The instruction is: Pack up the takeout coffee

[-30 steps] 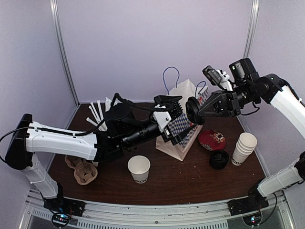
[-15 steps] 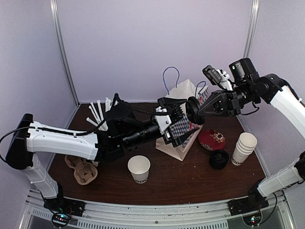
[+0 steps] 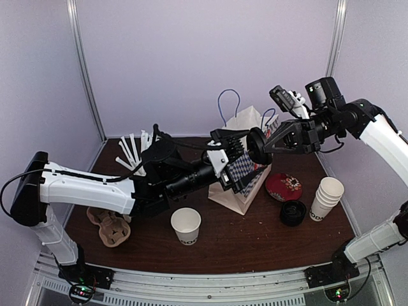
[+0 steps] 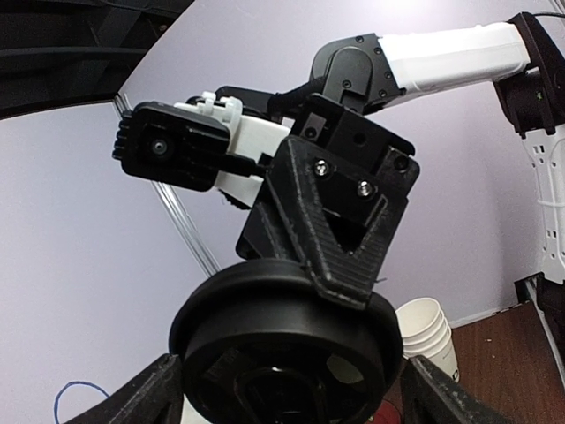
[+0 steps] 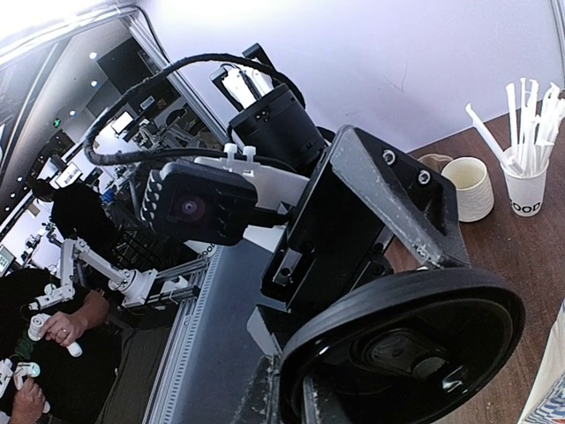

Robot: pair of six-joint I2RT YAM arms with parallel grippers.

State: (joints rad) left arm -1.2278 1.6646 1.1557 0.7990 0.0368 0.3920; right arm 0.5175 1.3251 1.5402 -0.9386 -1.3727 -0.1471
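Note:
A black round lid (image 3: 257,147) hangs on edge in the air above the table, and my right gripper (image 3: 265,148) is shut on its rim. In the left wrist view the lid (image 4: 287,336) fills the lower middle. My left gripper (image 4: 296,393) is open, one finger on each side of the lid with a gap at each finger. The right wrist view has the lid (image 5: 415,344) at bottom right, with the left gripper's body behind it. One open white paper cup (image 3: 185,225) with black lettering stands lidless near the table's front.
A white paper bag (image 3: 237,197) with blue handles stands behind and below the grippers. Right of it lie a red disc (image 3: 284,186), a stack of black lids (image 3: 292,212) and a stack of white cups (image 3: 327,197). A cardboard cup carrier (image 3: 109,228), a straw cup (image 5: 527,177) and a cream mug (image 5: 468,187) are at the left.
My left gripper has moved a little closer round the lid and its fingers have come in slightly. The right arm holds the lid nearly still.

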